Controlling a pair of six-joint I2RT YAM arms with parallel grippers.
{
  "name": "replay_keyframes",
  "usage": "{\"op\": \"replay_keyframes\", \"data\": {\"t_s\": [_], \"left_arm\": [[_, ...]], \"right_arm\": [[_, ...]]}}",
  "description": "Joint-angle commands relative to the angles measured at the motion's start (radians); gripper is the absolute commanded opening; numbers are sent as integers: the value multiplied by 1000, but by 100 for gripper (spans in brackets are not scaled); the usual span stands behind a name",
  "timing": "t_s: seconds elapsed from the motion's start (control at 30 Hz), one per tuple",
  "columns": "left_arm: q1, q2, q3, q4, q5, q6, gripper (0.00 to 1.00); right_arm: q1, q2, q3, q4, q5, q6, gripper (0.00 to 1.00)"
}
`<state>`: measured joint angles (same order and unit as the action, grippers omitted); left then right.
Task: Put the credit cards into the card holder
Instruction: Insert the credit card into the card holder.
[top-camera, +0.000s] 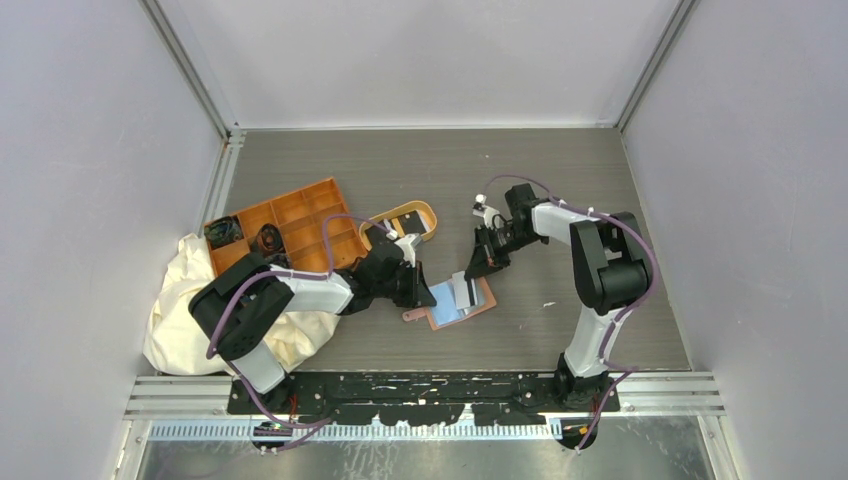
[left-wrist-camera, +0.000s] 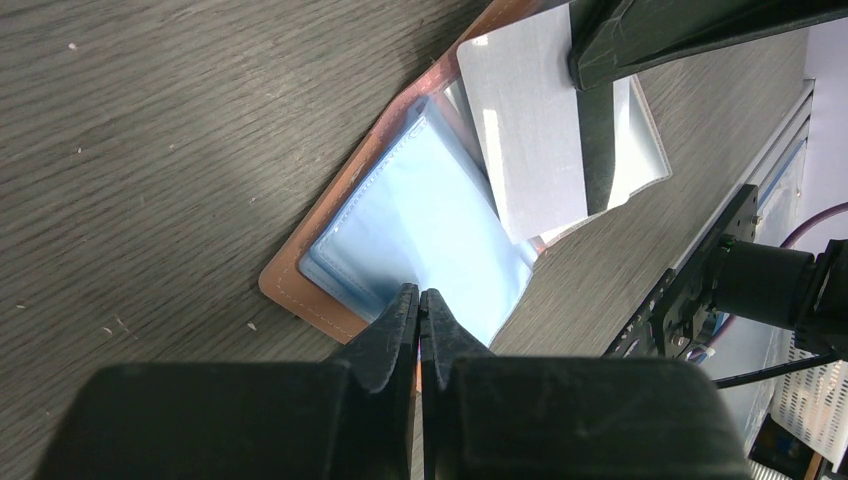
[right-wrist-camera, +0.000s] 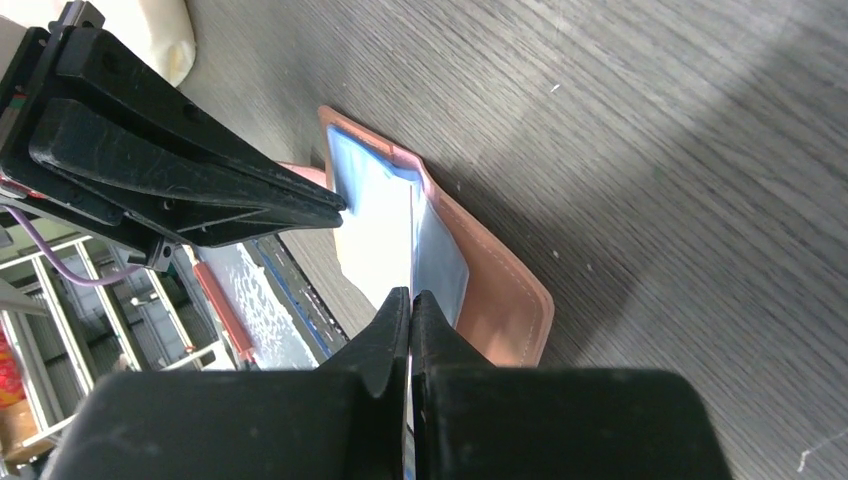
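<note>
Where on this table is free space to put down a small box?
Free: the far strip between back wall and orange tray; the near patch between card holder and right arm. Crowded: centre-left, where cloth, oval tray, orange tray and left arm meet.

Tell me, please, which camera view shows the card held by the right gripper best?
The left wrist view: the card faces it, white with a dark stripe, over the card holder. The top external view shows only a small pale patch; the right wrist view sees it edge-on in the right gripper.
</note>
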<state>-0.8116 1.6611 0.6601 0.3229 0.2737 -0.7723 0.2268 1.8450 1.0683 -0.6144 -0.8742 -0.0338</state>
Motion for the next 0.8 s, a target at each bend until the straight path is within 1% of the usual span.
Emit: {"op": "replay_keyframes", "data": {"t_s": [0.0, 0.23, 0.77], "left_arm": [[-3, -9, -6, -13, -17, 38, 4], [-4, 1, -3, -10, -14, 38, 4], [11, 6, 8, -27, -18, 44, 4]], "right_arm": [[-1, -1, -4, 17, -34, 31, 1], [-2, 20, -36, 52, -69, 94, 1], [-29, 13, -90, 66, -124, 94, 1]]}}
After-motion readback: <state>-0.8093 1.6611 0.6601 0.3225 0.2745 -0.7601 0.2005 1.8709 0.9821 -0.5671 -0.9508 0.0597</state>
